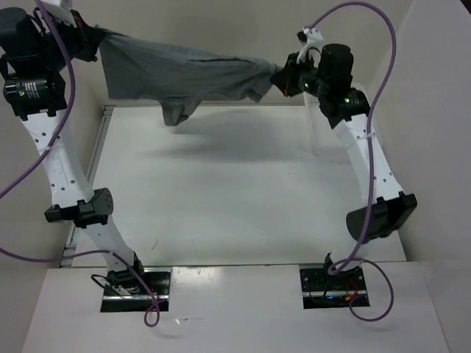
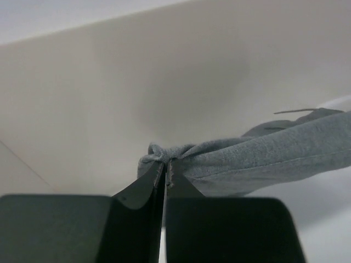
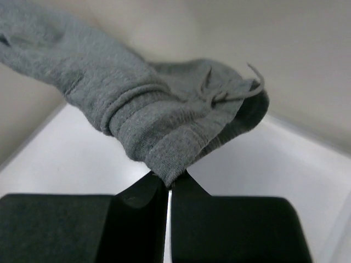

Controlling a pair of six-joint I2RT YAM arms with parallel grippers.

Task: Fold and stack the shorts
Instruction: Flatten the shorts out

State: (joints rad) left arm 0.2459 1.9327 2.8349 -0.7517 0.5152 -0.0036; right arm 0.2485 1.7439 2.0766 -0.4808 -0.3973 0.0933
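Observation:
The grey shorts (image 1: 184,73) hang stretched in the air between my two grippers, high above the far part of the table. My left gripper (image 1: 94,38) is shut on a corner of the fabric at the far left; in the left wrist view the shorts (image 2: 263,156) bunch at the gripper's (image 2: 165,167) tips. My right gripper (image 1: 281,76) is shut on the waistband end at the far right; in the right wrist view the shorts (image 3: 164,118) with a thin drawstring (image 3: 241,93) rise from the gripper (image 3: 169,183). One leg (image 1: 176,114) droops down in the middle.
The white table (image 1: 235,191) lies below, with beige walls (image 1: 441,110) close on the left, right and back. A raised rail (image 1: 92,169) runs along the table's left edge. Purple cables (image 1: 368,22) loop from both arms.

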